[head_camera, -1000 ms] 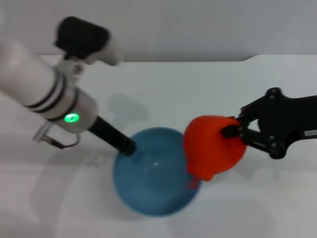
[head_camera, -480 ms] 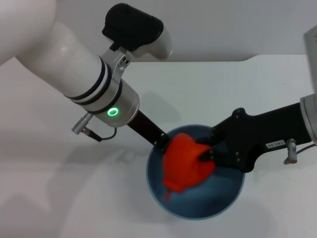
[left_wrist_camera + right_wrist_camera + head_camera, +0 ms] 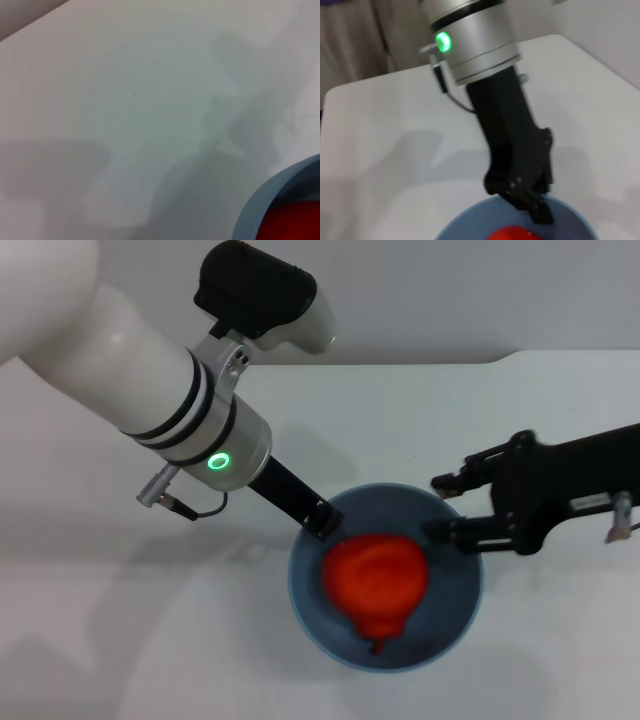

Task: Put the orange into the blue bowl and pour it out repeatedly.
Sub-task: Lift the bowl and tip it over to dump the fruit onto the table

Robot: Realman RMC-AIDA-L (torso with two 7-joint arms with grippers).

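Note:
The orange [image 3: 375, 578] lies inside the blue bowl [image 3: 455, 615], free of both grippers. My left gripper [image 3: 318, 522] is shut on the bowl's far-left rim, its black fingers pinching the edge; the right wrist view shows that grip [image 3: 534, 206] on the blue bowl's rim [image 3: 465, 222] with the orange [image 3: 516, 234] just below. My right gripper [image 3: 437, 507] hovers open over the bowl's right rim, nothing between its fingers. In the left wrist view the bowl's rim [image 3: 257, 202] and a patch of the orange [image 3: 295, 222] show in a corner.
The white table [image 3: 120, 640] is bare beneath the raised bowl. Its back edge [image 3: 400, 362] runs along the wall. The thick white left arm [image 3: 130, 370] reaches in from the upper left.
My right gripper carried the orange over the bowl, opened and let it drop in, then drew back to the right. The bowl in my left gripper shifted to the right.

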